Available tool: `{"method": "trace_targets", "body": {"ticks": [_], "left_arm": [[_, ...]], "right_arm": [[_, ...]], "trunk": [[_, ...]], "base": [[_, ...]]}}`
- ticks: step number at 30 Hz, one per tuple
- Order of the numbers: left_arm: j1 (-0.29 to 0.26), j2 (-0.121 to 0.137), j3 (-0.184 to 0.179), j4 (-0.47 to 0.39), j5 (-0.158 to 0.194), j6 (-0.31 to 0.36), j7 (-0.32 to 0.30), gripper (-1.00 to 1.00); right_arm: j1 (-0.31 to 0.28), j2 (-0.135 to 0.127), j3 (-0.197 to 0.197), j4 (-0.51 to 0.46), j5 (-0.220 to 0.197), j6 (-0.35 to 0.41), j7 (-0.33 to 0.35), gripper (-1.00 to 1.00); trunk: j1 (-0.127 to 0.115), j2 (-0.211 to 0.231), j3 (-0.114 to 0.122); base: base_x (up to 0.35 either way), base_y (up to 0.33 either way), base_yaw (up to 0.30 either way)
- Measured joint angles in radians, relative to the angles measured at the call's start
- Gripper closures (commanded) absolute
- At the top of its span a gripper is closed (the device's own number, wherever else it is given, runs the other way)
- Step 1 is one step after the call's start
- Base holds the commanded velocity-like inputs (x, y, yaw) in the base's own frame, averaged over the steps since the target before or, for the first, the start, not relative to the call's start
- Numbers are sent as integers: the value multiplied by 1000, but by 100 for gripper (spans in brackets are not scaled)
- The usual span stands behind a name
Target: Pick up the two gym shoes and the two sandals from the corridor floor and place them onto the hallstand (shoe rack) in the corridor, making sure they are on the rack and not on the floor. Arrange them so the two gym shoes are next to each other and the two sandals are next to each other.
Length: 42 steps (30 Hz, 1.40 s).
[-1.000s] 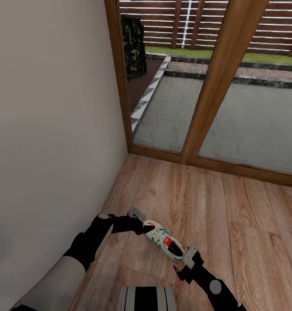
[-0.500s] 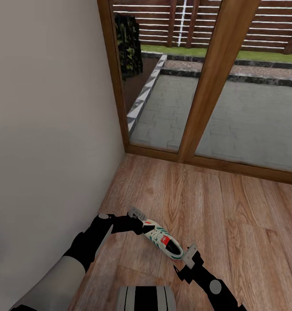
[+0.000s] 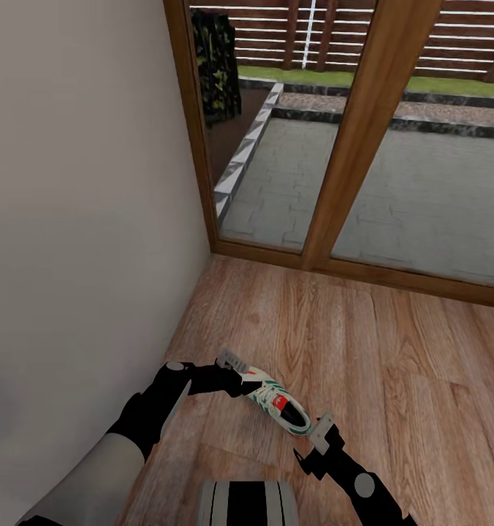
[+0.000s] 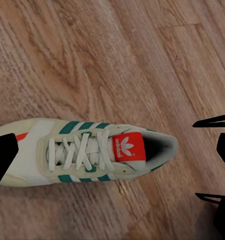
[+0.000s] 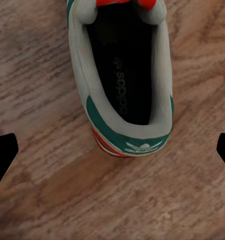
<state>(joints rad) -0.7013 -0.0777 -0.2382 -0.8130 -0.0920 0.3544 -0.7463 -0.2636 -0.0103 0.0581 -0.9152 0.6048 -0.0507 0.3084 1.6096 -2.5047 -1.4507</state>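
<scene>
The jaws of the left gripper (image 3: 236, 364) are spread: in the head view only its grey finger plate is seen just beside the toe of the gym shoe (image 3: 278, 408), and in the left wrist view two dark fingertips are cut off at opposite frame edges. The right gripper (image 3: 321, 431) is seen spread, its two dark fingertips lying wide apart on either side of the heel in the right wrist view, with nothing pinched between them. The single gym shoe (image 4: 85, 152) is laid upright on the corridor floor (image 3: 364, 343), with its toe toward the left gripper and its heel toward the right one. Nothing is contained in the shoe; its dark inner lining is exposed. Both black forearms are reached forward and low from the bottom of the head view, converging on the shoe from opposite ends. An "adidas" wordmark with a trefoil is printed in white on the red tongue patch, "adidas" is read again on the dark insole (image 5: 123, 90), and a trefoil logo is shown on the green heel tab. A plain wall (image 3: 79, 219) is seen at the left, and a wood-framed glass door (image 3: 349, 139) beyond the floor.
</scene>
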Motion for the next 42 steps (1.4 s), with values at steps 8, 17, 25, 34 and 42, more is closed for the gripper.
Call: {"method": "trace_targets", "body": {"ticks": [8, 17, 25, 34, 42], "left_arm": [[-1, 0, 0, 0, 0, 0, 0, -100], [-2, -1, -1, -4, 0, 0, 0, -100], [-1, 0, 0, -5, 0, 0, 0, -100], [2, 0, 0, -5, 0, -4, 0, -100], [2, 0, 0, -5, 1, -5, 0, -100]], "right_arm": [[0, 0, 0, 0, 1, 1, 0, -100], [0, 0, -1, 0, 1, 1, 0, -100], [0, 0, 0, 0, 1, 1, 0, -100], [0, 0, -1, 0, 1, 1, 0, -100], [0, 0, 0, 0, 0, 1, 0, -100]], "trunk": [[0, 0, 0], [1, -1, -12], [1, -1, -12], [1, -1, -12], [1, -1, -12]], "base": [[0, 0, -161], [0, 0, -85], [0, 0, -5], [89, 0, 0], [33, 0, 0]]}}
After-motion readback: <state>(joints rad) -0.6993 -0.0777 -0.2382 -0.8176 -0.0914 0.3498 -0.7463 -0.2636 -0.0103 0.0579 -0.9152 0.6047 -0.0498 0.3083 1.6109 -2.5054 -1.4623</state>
